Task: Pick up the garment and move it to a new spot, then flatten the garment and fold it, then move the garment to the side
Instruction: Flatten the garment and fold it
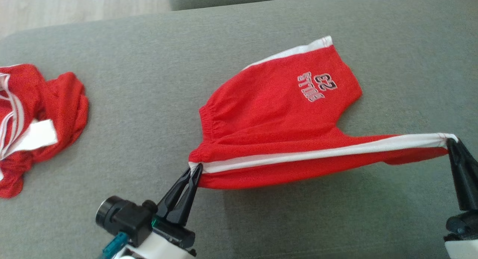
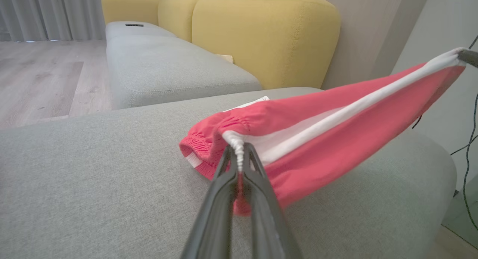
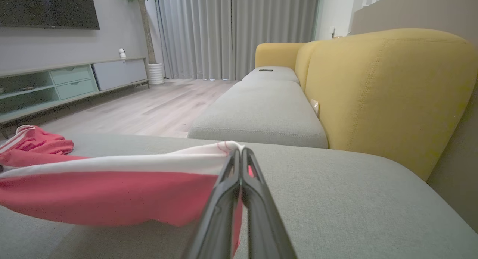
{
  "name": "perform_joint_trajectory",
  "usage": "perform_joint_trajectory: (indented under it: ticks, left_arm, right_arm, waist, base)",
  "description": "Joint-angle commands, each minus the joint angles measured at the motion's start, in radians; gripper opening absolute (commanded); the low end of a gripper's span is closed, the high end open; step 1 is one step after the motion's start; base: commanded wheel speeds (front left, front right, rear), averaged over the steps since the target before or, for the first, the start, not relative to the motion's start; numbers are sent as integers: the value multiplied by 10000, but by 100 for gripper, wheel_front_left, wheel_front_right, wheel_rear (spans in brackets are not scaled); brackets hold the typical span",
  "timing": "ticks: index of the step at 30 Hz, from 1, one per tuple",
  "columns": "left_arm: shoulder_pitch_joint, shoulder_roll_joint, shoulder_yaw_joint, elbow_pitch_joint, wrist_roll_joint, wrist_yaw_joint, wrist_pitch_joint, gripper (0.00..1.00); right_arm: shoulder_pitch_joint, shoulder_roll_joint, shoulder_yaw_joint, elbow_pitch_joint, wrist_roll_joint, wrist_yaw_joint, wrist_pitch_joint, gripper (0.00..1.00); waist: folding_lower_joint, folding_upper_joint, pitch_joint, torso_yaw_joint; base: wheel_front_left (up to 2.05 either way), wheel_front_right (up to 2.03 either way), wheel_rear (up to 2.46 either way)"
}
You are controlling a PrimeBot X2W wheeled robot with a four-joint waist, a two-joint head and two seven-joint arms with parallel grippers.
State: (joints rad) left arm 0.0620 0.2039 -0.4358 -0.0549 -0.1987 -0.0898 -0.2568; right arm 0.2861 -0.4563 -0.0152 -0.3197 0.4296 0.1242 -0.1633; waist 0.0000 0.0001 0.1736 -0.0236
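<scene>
Pinching the shorts [image 1: 276, 113], the left gripper [image 1: 196, 169] at 7 o'clock and right gripper [image 1: 452, 141] at 3 held one edge up; the rest lay on the sofa [image 1: 123, 147]. Pulling harder could slip a corner free

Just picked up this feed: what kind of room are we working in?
Most likely a home living room. The work surface is a grey sofa with yellow backrests, and the right wrist view shows a dark television on the wall above a low cabinet, plus floor-length curtains.
</scene>
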Motion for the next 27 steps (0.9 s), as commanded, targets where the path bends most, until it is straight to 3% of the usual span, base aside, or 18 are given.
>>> perform_joint_trajectory:
  ticks: [1,5,11,19,27]
  left_arm:
    - [-379,-59,432,-370,-79,-62,-49,0]
    - [-888,-374,274,-11,-296,-282,-49,0]
    - [-2454,-775,-281,1234,-715,-390,-49,0]
    - [-4403,-841,-889,3039,-1787,-405,-49,0]
    - [-5841,-890,-1049,3896,-2377,-407,-49,0]
  right_arm:
    - [-226,-504,22,-365,-35,65,69,0]
    - [-894,-1239,416,-60,-19,65,543,0]
    - [-2773,-2364,1256,1358,360,65,1393,0]
    - [-6014,-3839,3373,3394,1481,65,2331,0]
    - [-9027,-4174,5650,5270,2494,65,2758,0]
  waist:
    - [0,-1,-15,140]
    - [0,-1,154,403]
    - [0,-1,604,824]
    - [0,-1,1014,1018]
    - [0,-1,1578,1200]
  base:
    - [0,0,0]
    - [0,0,0]
    - [0,0,0]
    - [0,0,0]
    - [0,0,0]
